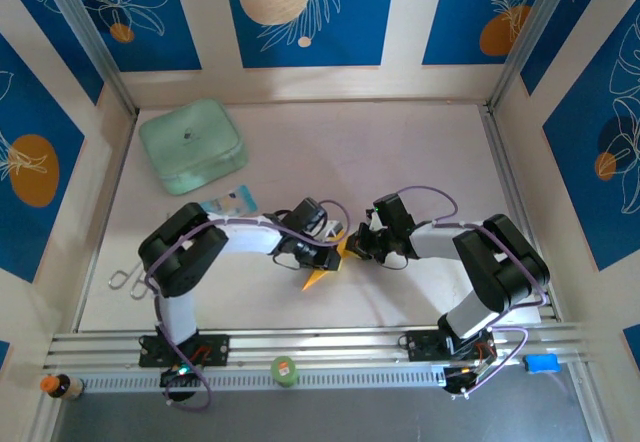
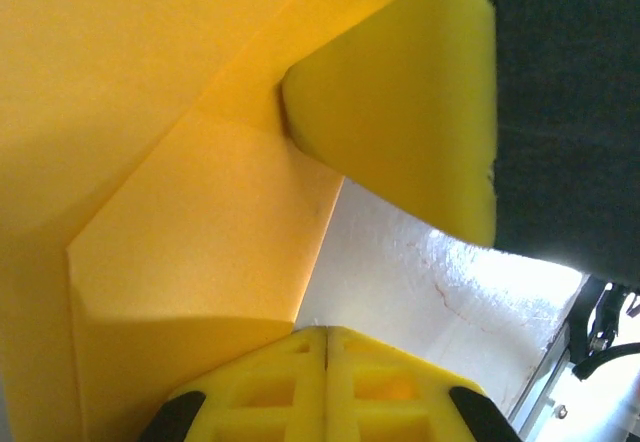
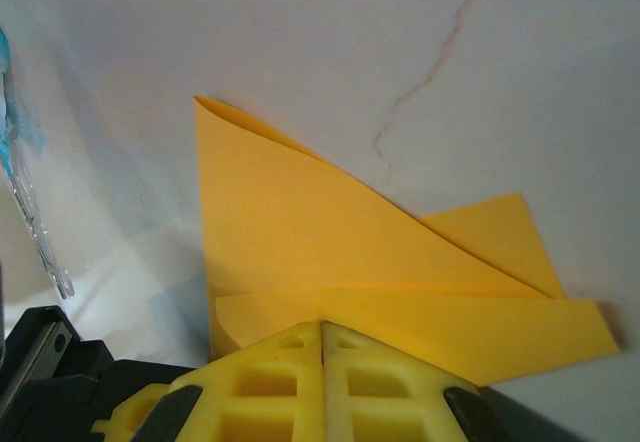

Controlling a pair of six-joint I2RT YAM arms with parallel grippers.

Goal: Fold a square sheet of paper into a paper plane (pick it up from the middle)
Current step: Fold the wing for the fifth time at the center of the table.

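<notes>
My L gripper (image 2: 327, 347): fingers shut tight, tips right at the edge of the sheet of paper (image 2: 180, 212). Can't tell if they pinch it or just press on it. My R gripper (image 3: 322, 340): same, closed w/ no gap, tips touching the nearest fold of the paper. In the L wrist view a yellow finger pad (image 2: 400, 112), from the R side, sits on the paper where two creases meet.

Paper is orange-yellow and partly folded: overlapping flaps, one point sticking out toward the near edge of the table (image 1: 400, 152). It lies about mid-width, btw the two grippers, closer to the near edge than the far one.

Table is pale w/ a thin crack-like line. Along the near edge there's a metal rail w/ a small green round thing (image 1: 285, 370). A small metal tool (image 1: 125, 280) lies by the L edge. The blue-and-white packet (image 1: 228, 202) is just beyond my L forearm, apart from the paper. The mint-green box (image 1: 192, 147) is in the far-L corner. Walls have blue panels w/ leaf prints.

Arms: both bent at the elbow, forearms turned inward, wrists low, grippers facing each other almost nose to nose.
</notes>
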